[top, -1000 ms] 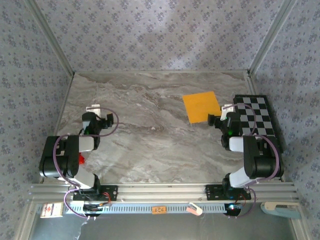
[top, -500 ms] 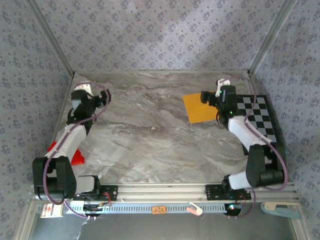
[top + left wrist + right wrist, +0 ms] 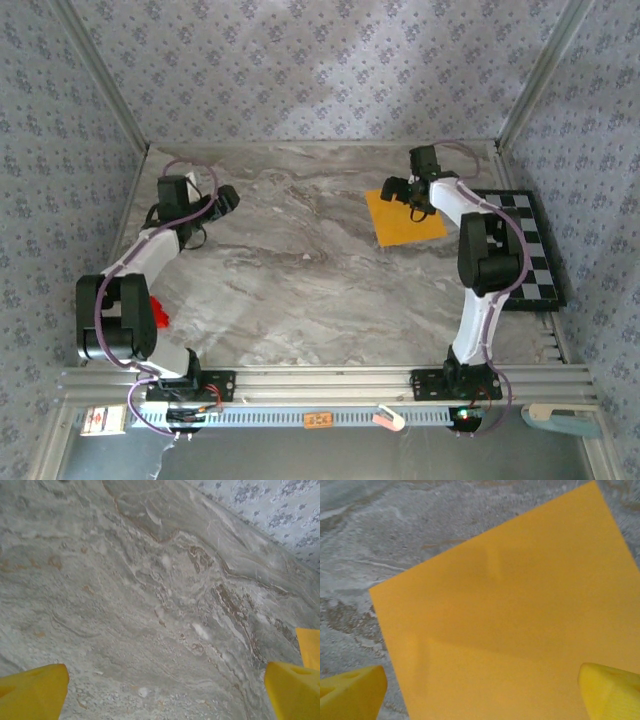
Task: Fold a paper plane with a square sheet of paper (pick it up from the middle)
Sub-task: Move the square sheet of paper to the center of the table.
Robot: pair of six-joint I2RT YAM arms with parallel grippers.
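Honestly, this one's barely out of the gate. Closest to the bases there's a bit of red block poking out beside the left arm. I count one red patch, but can't tell if it's more than one block. Further out along the right edge is one checkerboard, partly hidden behind the right arm. Past that is the single square sheet of paper, lying flat on the marble table in the far right part, near the checkerboard. I can't see any fold in it, and nothing dart-shaped yet.

The right gripper hangs over the sheet's far-left part with jaws spread wide and nothing in them. Its wrist view looks straight down on orange paper between the yellow fingers. The left gripper is over bare table at the far left, well apart from the paper, also wide open and empty.

Tally: two grippers, one sheet, zero folds. My read is that the pick-up from the middle comes first, and every fold is left to do.
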